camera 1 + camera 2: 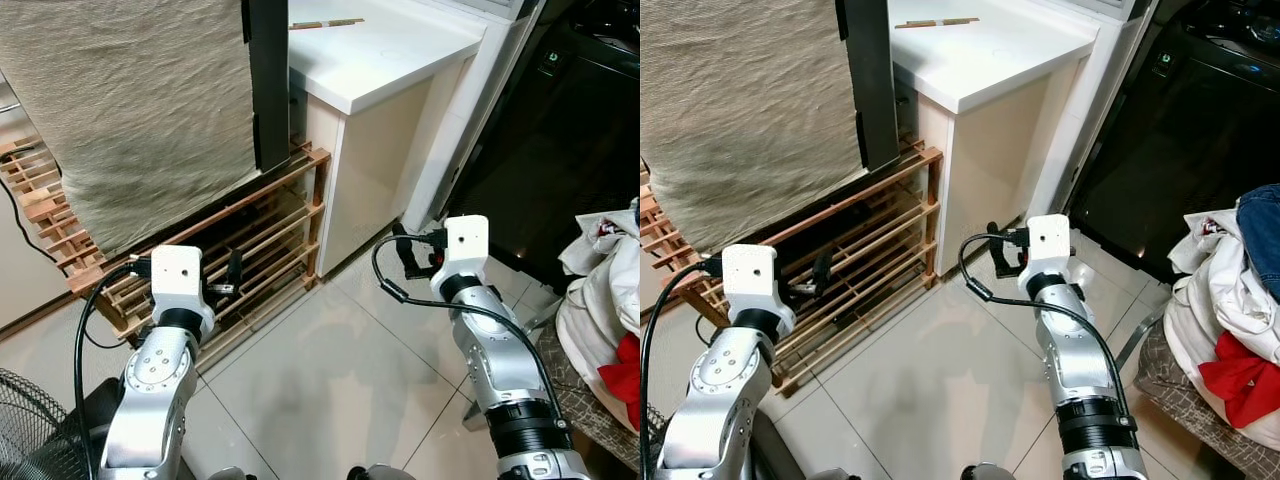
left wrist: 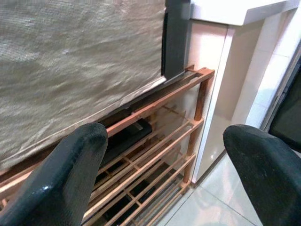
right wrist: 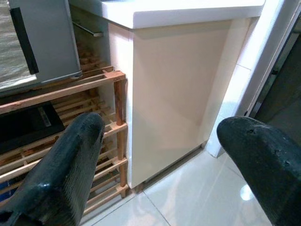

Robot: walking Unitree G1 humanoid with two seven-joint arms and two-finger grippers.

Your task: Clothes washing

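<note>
Clothes pile (image 1: 1225, 310) heaped at near right beside the dark washer (image 1: 1180, 150), likely soft, light, floppy, best pinched at a raised fold; left hand (image 2: 164, 174) and right hand (image 3: 164, 169) both wide, empty.

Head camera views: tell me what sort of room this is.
Probably a home laundry corner: a pile of clothes heaped at the right, a dark appliance front beside a white counter, and a tiled floor.

1 wooden rack (image 1: 270, 235); 1 white counter (image 1: 385, 50); 1 clothes pile (image 1: 1230, 320); 1 hanging cloth (image 1: 130, 110).
</note>
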